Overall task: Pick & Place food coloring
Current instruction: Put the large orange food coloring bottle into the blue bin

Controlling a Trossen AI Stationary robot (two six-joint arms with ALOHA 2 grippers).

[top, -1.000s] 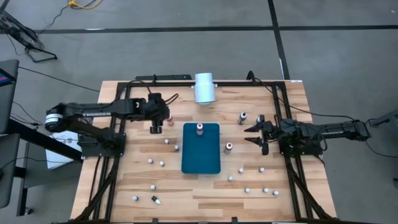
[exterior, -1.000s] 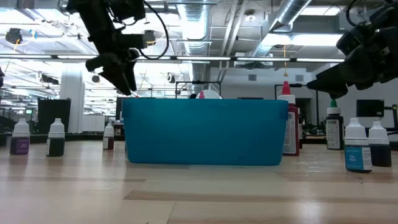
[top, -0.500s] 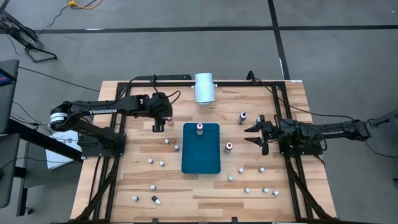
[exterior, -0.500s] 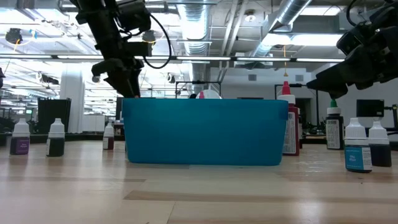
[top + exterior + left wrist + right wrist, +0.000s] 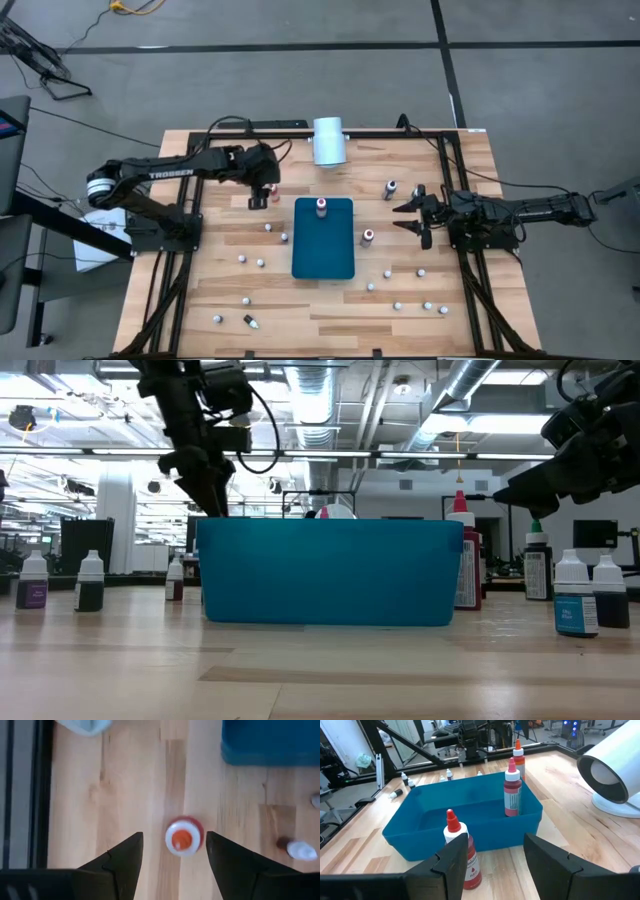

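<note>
Wooden planks of the table carry a blue tray at the middle, with one red bottle standing inside it at its far end, another just beside its right edge, and small whitish bottles scattered on both sides of it and in front. Off the tray's far left corner the left gripper hangs above a red bottle that stands upright on the wood — its fingers spread wide to either side of it, holding nothing. Well to the right of the tray the right gripper waits with fingers parted and empty — pointing toward the tray.
</note>
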